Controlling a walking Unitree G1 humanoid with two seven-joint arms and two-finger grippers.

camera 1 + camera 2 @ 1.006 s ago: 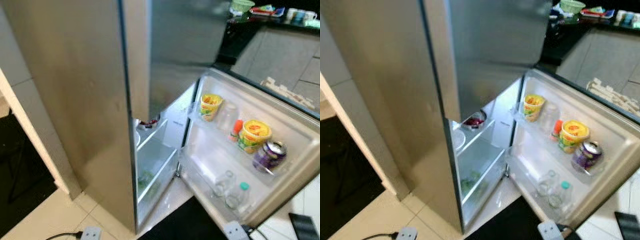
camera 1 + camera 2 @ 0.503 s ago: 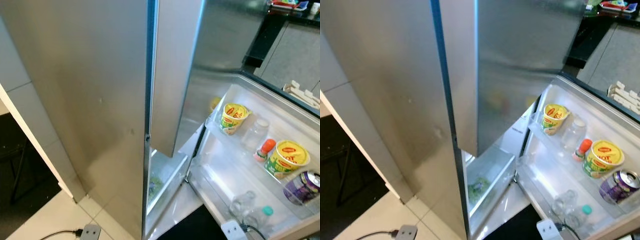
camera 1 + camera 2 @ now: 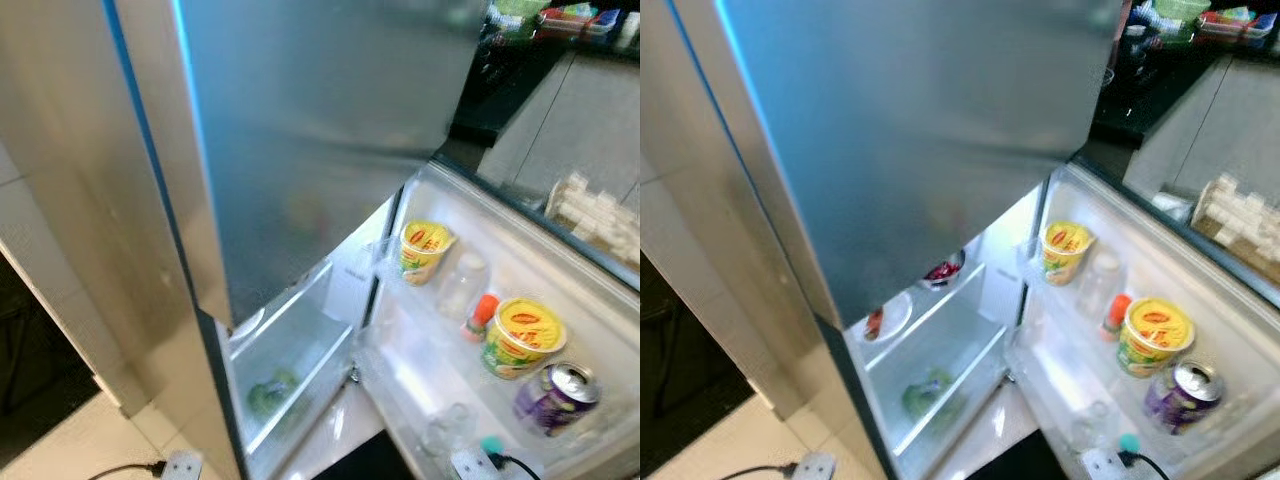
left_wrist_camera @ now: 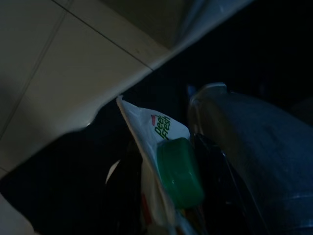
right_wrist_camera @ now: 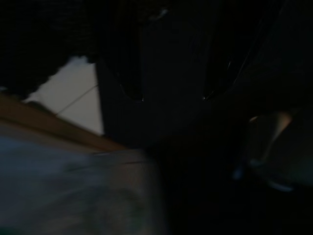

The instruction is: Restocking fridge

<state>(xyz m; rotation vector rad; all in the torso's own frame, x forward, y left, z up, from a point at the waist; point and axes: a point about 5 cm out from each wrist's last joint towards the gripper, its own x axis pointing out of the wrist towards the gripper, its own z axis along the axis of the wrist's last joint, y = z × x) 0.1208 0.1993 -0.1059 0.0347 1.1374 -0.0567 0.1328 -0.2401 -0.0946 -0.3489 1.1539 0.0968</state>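
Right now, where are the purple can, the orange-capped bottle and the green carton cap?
purple can (image 3: 1176,395), right eye view, its side.
orange-capped bottle (image 3: 1118,309), right eye view, its cap.
green carton cap (image 4: 180,171), left wrist view, its top.

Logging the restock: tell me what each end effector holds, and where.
Left end effector: a white carton with a green cap sits before it; the grip itself is too dark to confirm. Right wrist view is too dark to tell.

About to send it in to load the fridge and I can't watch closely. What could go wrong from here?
The purple can lies tilted at the end of the door shelf; a knock could roll it out. The head views are blurred, so aim at the inner shelf may be off. A cable sticks out from each arm, a possible snag on the open door.
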